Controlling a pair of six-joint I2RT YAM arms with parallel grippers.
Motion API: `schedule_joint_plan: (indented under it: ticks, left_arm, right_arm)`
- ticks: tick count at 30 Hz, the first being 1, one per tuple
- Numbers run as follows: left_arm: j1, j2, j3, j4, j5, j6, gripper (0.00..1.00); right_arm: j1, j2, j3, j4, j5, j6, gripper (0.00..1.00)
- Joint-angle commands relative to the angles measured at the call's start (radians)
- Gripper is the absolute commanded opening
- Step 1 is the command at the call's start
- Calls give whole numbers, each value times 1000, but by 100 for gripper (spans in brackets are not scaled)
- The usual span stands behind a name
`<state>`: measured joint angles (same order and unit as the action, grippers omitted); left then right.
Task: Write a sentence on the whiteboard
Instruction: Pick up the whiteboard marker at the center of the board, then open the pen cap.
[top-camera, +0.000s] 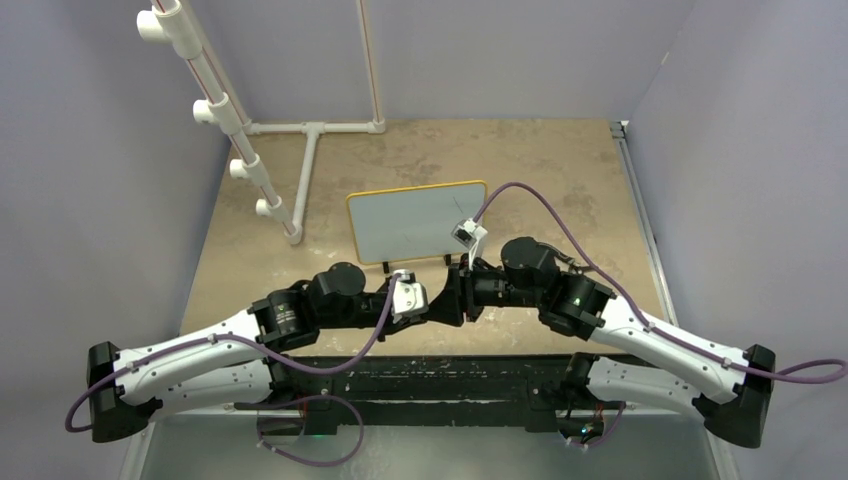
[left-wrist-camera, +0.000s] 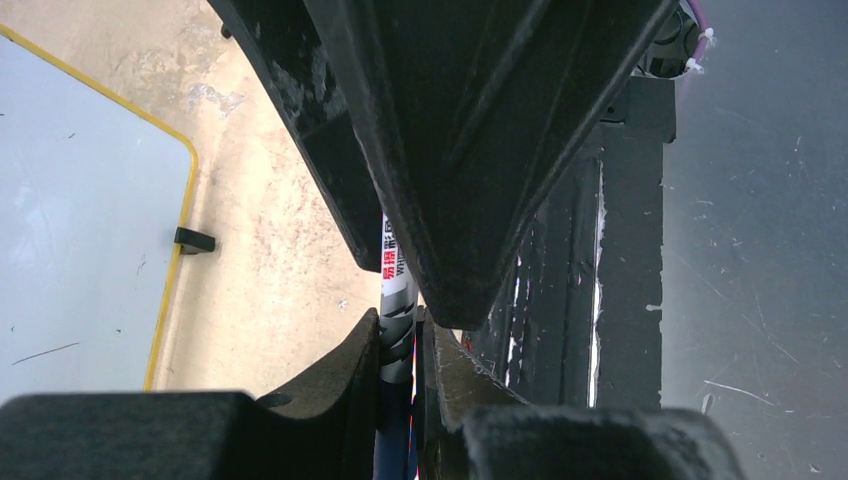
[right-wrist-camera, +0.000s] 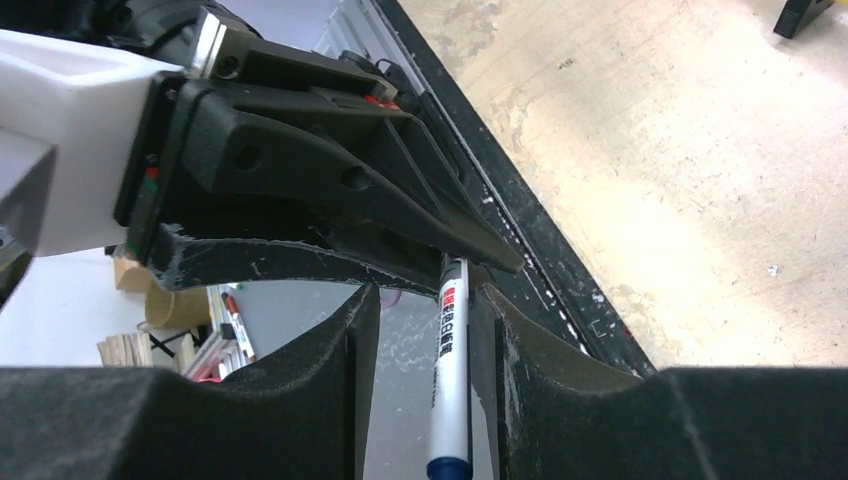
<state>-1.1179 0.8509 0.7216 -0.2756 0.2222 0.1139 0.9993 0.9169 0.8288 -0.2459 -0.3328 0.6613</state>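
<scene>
One whiteboard (top-camera: 417, 222) with a yellow rim sits about mid-table (top-camera: 560, 170), with a couple of faint stray marks on it. Down at its 5 o'clock the two grippers meet nose to nose on a marker (right-wrist-camera: 450, 380). Left gripper (left-wrist-camera: 398, 330) is pinching the marker barrel tight between its fingers. Right gripper (right-wrist-camera: 425, 295) has its fingers around the same marker but partly spread, with a gap on one side, so not clamped. The marker's blue end points back toward the right wrist. White pipe stand (top-camera: 310, 130) is at the board's 11 o'clock, well apart
</scene>
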Motion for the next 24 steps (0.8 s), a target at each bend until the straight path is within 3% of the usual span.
schedule_joint_plan:
  ticks: [1, 4, 7, 10, 16, 22, 24]
  left_arm:
    - [12, 1, 7, 49, 26, -20, 0]
    - [13, 7, 7, 49, 39, -22, 0]
    - [15, 10, 7, 51, 45, -23, 0]
    - [15, 11, 7, 52, 53, -23, 0]
    - [18, 8, 9, 52, 51, -28, 0]
    - [21, 4, 11, 50, 45, -28, 0]
    - [23, 1, 10, 53, 50, -28, 0]
  right_arm:
    - [0, 20, -11, 40, -22, -13, 42]
    - [-1, 24, -8, 45, -15, -14, 37]
    - [0, 21, -5, 42, 5, -14, 25]
    - [-1, 4, -8, 40, 38, -8, 20]
    - [-1, -47, -40, 73, 93, 20, 0]
    - [-3, -87, -47, 69, 107, 23, 0]
    - [-4, -88, -44, 63, 112, 25, 17]
